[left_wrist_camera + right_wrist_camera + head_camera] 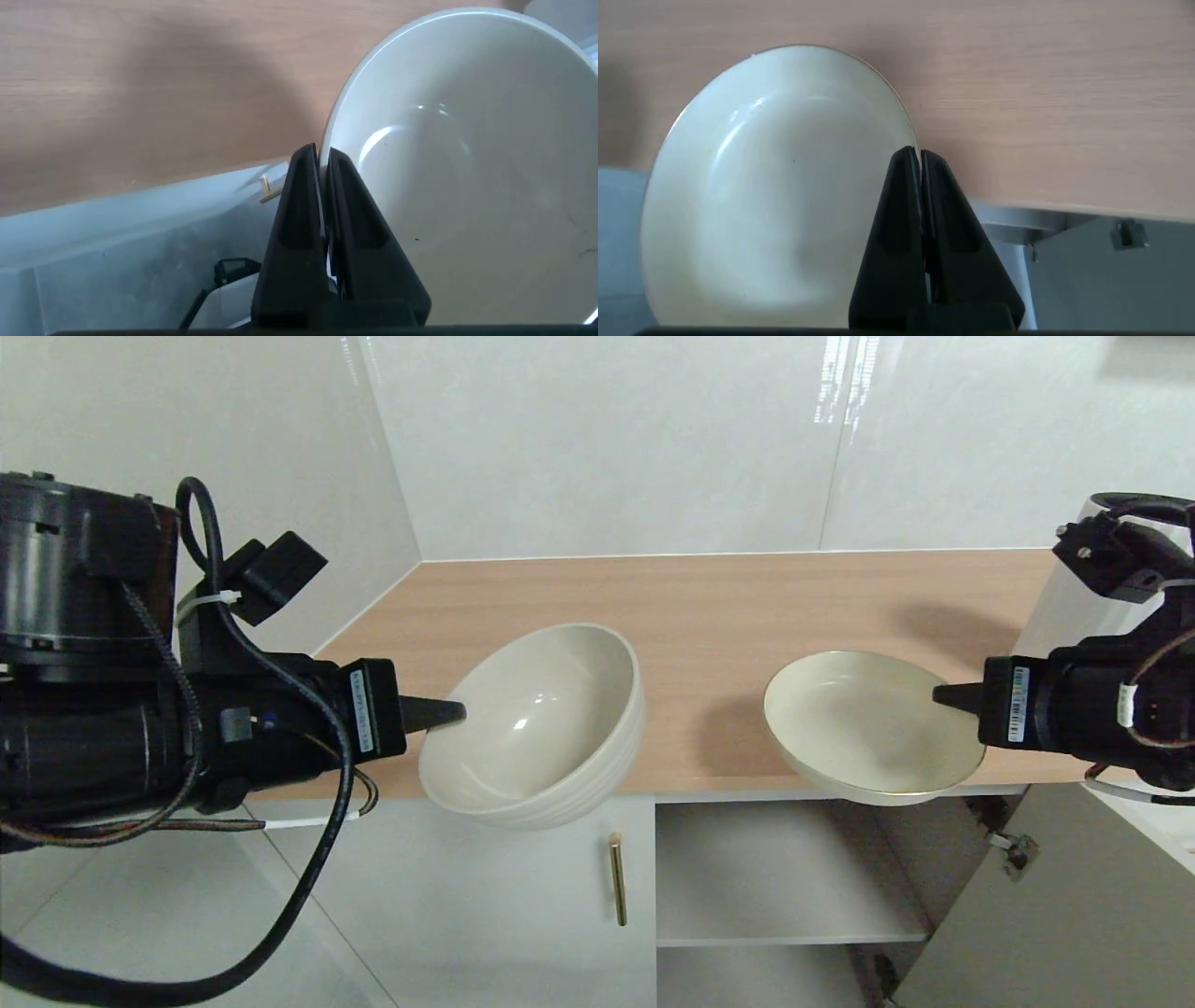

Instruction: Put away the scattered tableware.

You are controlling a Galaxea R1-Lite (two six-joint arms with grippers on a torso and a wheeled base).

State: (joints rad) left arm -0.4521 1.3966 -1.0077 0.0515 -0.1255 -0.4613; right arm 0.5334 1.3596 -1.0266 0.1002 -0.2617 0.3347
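Closest in, the left end effector (453,712) is pinching the rim of a deep ribbed cream bowl (551,728), its fingers (299,215) closed tight on the wall (the left wrist view is showing barely a sliver between them). That bowl is hanging tilted, overlapping the front edge of the wooden bench (709,597). Further right, the right end effector (943,695) is clamping the rim of a shallow cream plate (859,728), which is jutting past the bench edge above an open cupboard (747,840). Inside, a white shelf (794,924) is showing. A gold handle (617,879) is sitting on the shut door (485,896) beside it, and the swung-out door (1074,915) is standing at the right.
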